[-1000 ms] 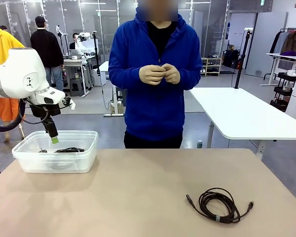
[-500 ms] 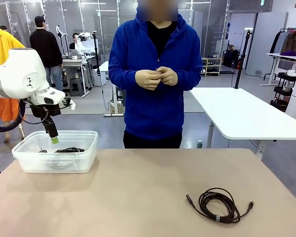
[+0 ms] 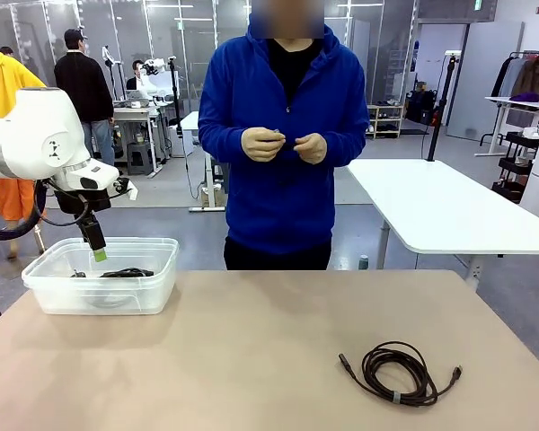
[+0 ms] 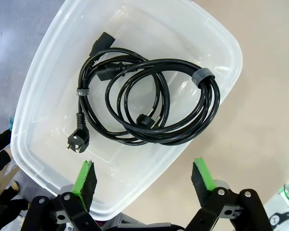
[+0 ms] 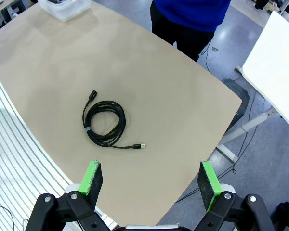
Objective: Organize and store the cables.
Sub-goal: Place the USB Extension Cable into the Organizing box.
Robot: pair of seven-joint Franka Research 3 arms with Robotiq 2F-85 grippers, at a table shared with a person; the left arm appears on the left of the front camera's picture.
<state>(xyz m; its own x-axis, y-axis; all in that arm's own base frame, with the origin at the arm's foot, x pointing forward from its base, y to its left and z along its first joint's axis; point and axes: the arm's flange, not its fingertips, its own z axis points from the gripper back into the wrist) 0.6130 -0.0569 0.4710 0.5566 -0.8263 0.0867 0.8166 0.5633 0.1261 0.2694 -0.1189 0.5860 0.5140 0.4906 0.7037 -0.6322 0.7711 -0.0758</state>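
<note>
1. The left gripper [image 4: 144, 177] hangs above the clear plastic bin [image 3: 72, 296] at the left end of the counter [image 3: 251, 359]. Its jaws are spread wide and hold nothing. It has not shifted over the last second.

2. Two coiled black cables [image 4: 202, 77] lie flat on the bin floor, overlapping, each bound with a strap. They have not moved, so both count as stored.

3. The one change is at the far side of the counter. The person's hands [image 3: 263, 144], pressed together at chest height a second ago, have drawn slightly apart. A small dark item shows between them, but it is too small to identify.

4. The loose dark cable [image 3: 382, 353] rests coiled on the right part of the counter, well apart from the bin, exactly where it lay before.

5. The right gripper [image 5: 151, 180] is held high over the counter with its jaws apart and empty, and the loose cable lies in its field below.

6. Assessment: the robot is idle, so no storage progress has been made in this interval. The loose cable is the outstanding item. Collecting it probably calls for a descent by the right gripper.
</note>
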